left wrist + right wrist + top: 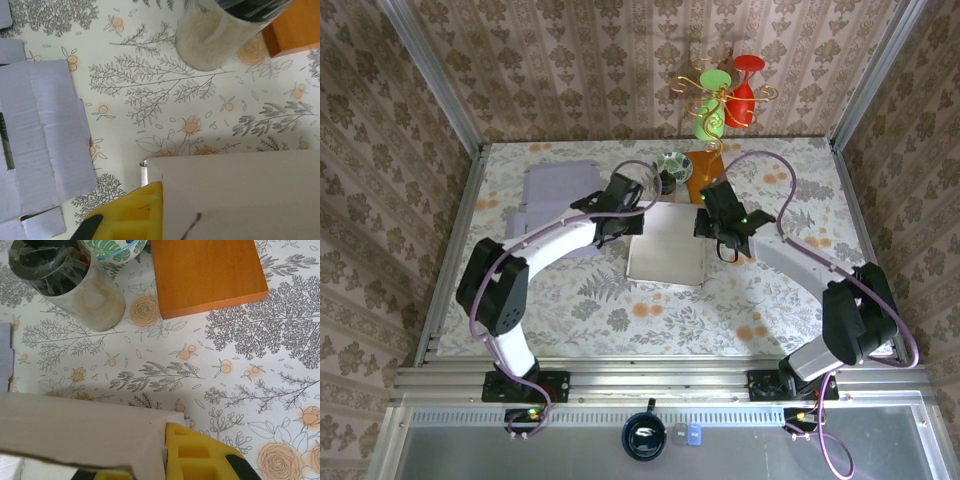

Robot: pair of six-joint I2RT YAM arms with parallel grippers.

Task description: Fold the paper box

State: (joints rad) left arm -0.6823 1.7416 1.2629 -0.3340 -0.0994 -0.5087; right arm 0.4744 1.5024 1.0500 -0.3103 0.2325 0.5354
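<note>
The left pincer [625, 226] is clenched on the far-left corner of the paper box [665, 250], lying at the middle of the worktop [590, 300]; the right pincer [722, 243] is clamped on the far-right corner, presumably so the far edge can be lifted evenly for folding.

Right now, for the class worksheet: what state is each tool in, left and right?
Left tool: closed, pinching an edge of the paper box.
Right tool: closed, also pinching the paper box.

White tubular left arm [555, 243] and right arm [790, 262] had black joints, purple cables [765, 153]; yellow recessed fingers [195, 455], black-tipped.
</note>
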